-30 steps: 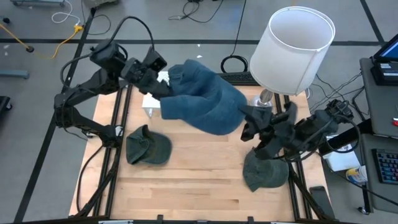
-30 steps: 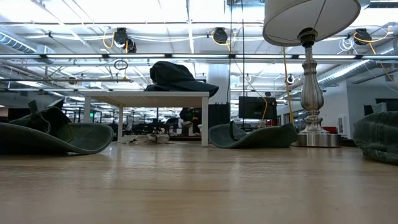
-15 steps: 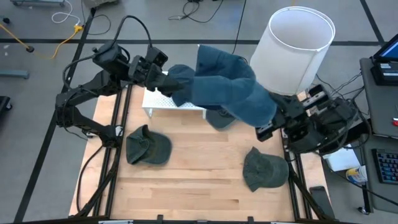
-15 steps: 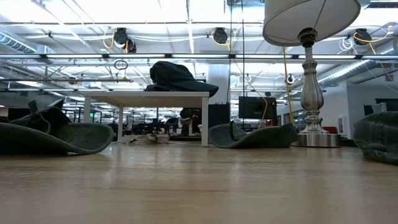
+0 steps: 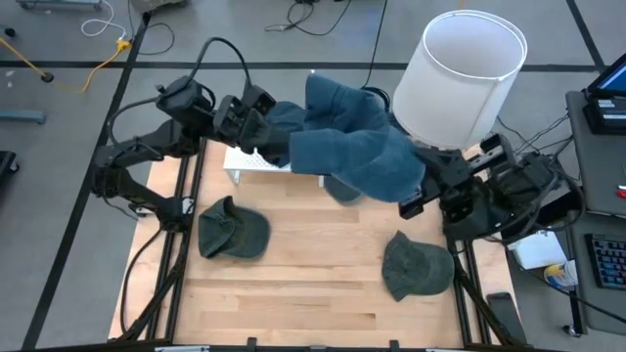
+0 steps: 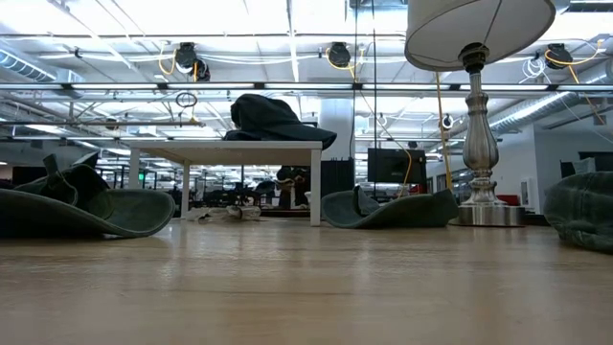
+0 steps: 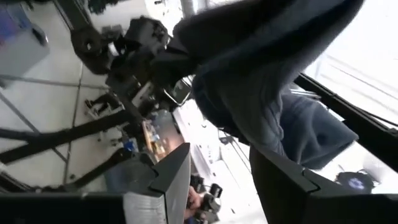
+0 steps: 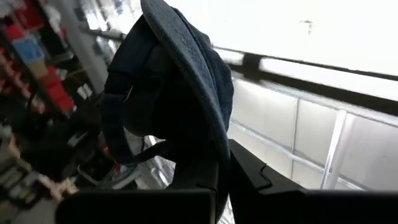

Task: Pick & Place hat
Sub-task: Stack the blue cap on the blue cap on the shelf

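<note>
A large blue hat [image 5: 352,147] hangs high over the table's far side, between my two grippers. My left gripper [image 5: 262,137] is at its left end, and the left wrist view shows the fingers apart under the hat [image 7: 261,74]. My right gripper [image 5: 413,196] is at its right end, shut on the hat [image 8: 186,81]. Neither gripper nor the blue hat shows in the low view. My left gripper stands open at the hat's left end. The cloth [image 7: 255,134] comes down against one finger [image 7: 280,177]. I cannot tell whether that finger is hooked inside the hat. My right gripper pinches the hat's brim edge [image 8: 217,143] between its two fingers, coming from the table's right. The hat is lifted clear and spreads away from the fingers toward the left arm.
A lamp with a white shade [image 5: 460,73] stands at the far right. A white stand [image 5: 249,161] sits under the left gripper, and the low view shows a dark hat [image 6: 273,120] on it. Green hats lie at left [image 5: 233,230], near right [image 5: 419,266] and by the lamp [image 6: 388,208].
The blue hat has been carried up and toward the far right, closer to the lamp shade, and has bunched up. My right arm has swung back toward the table's right edge with the hat's end. My left gripper has followed a little to the right.
</note>
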You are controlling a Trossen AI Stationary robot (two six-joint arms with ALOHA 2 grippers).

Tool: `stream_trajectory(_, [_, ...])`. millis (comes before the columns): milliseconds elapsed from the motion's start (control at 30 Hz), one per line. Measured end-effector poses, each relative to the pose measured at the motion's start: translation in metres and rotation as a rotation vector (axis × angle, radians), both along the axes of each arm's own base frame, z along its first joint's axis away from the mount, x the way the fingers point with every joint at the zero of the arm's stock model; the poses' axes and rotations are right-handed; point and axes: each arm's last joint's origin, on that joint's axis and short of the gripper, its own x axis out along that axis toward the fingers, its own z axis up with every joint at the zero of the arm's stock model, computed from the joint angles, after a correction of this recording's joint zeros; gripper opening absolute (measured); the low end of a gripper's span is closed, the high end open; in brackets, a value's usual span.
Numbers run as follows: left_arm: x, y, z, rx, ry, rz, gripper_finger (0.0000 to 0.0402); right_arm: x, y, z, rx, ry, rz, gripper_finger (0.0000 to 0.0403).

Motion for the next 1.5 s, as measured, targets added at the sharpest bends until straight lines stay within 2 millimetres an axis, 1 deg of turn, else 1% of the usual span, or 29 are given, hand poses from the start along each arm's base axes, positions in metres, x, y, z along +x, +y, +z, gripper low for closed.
stream_trajectory(133, [0.008,-0.001,0.0,-0.019,-0.039,-0.008,0.0159,0.004,-0.002,-0.003,-0.041,0.049,-0.035,0.0004])
stream_trajectory(267, [0.013,-0.001,-0.001,-0.058,-0.037,-0.015,0.0162,0.008,-0.004,-0.006,-0.063,0.103,-0.078,0.0004])
stream_trajectory(400, [0.014,-0.001,-0.002,-0.066,-0.039,-0.027,0.0173,0.011,-0.005,-0.008,-0.082,0.141,-0.098,0.0004])
stream_trajectory(533, [0.013,-0.001,0.0,-0.061,-0.05,-0.026,0.0182,0.012,-0.006,-0.009,-0.101,0.18,-0.156,0.0004])
stream_trajectory(667, [0.013,-0.003,-0.001,-0.068,-0.042,-0.037,0.0182,0.011,-0.007,-0.009,-0.127,0.189,-0.178,0.0004])
stream_trajectory(800, [0.013,-0.003,0.0,-0.074,-0.049,-0.039,0.017,0.01,-0.006,-0.008,-0.128,0.187,-0.172,0.0004])
stream_trajectory(900, [0.012,0.003,0.0,-0.078,-0.053,-0.016,0.0152,0.008,-0.001,-0.01,-0.117,0.204,-0.153,0.0004])
stream_trajectory(1033, [0.009,0.014,0.004,-0.099,-0.093,0.028,0.0124,0.009,0.003,-0.015,-0.047,0.272,-0.155,0.0004])
stream_trajectory(1167, [0.003,0.021,0.01,-0.097,-0.157,0.043,0.0103,0.009,0.008,-0.021,-0.038,0.339,-0.162,0.0004])
stream_trajectory(1300, [0.001,0.027,0.011,-0.099,-0.172,0.056,0.0094,0.007,0.013,-0.022,-0.011,0.349,-0.143,0.0004])
stream_trajectory(1500, [-0.001,0.037,0.011,-0.1,-0.175,0.089,0.0093,0.003,0.019,-0.023,0.001,0.366,-0.133,0.0004])
